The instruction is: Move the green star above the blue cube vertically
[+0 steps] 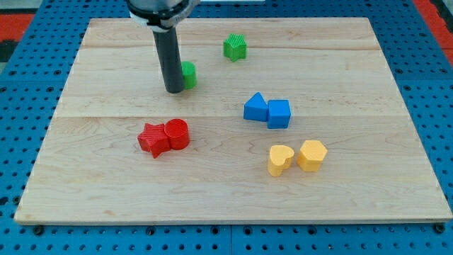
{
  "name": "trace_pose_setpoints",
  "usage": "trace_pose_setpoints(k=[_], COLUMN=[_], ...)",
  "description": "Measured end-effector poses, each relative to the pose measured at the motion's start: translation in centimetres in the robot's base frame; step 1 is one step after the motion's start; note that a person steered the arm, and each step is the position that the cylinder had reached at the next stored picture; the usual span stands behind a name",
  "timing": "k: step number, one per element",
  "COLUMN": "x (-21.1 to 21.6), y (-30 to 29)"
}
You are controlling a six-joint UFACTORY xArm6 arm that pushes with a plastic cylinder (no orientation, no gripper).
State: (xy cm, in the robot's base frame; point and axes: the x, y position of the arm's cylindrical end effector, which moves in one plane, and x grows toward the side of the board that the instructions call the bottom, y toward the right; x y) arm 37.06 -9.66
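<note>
Dark upright rod sets my tip touching a green block, left of the green star; no pincer.

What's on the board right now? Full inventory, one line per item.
green star: 1, green, near the view's top, right of centre
green block: 1, green, shape partly hidden by the rod, upper middle, against the rod's right side
blue triangular block: 1, blue, right of centre, touching the blue cube
blue cube: 1, blue, just right of the triangular block
red star: 1, red, left of centre, touching the red cylinder
red cylinder: 1, red, just right of the red star
yellow heart: 1, yellow, lower right
yellow hexagonal block: 1, yellow, right of the heart
wooden board: 1, light wood, on a blue pegboard
my tip: 1, dark rod end, beside the green block's left
</note>
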Motion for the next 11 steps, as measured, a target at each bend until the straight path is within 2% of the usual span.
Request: trace_pose_setpoints(k=[1, 3, 4, 5, 6, 7, 8, 9, 10, 11], x=[-1.0, 5.5, 0.2, -3.5, -7.1, -9.9, -11.1, -10.4, -10.3, -13.8], y=[0.0, 2.4, -8.5, -12.9, -9.8, -0.6, 7.8, 14.6, 15.3, 12.9])
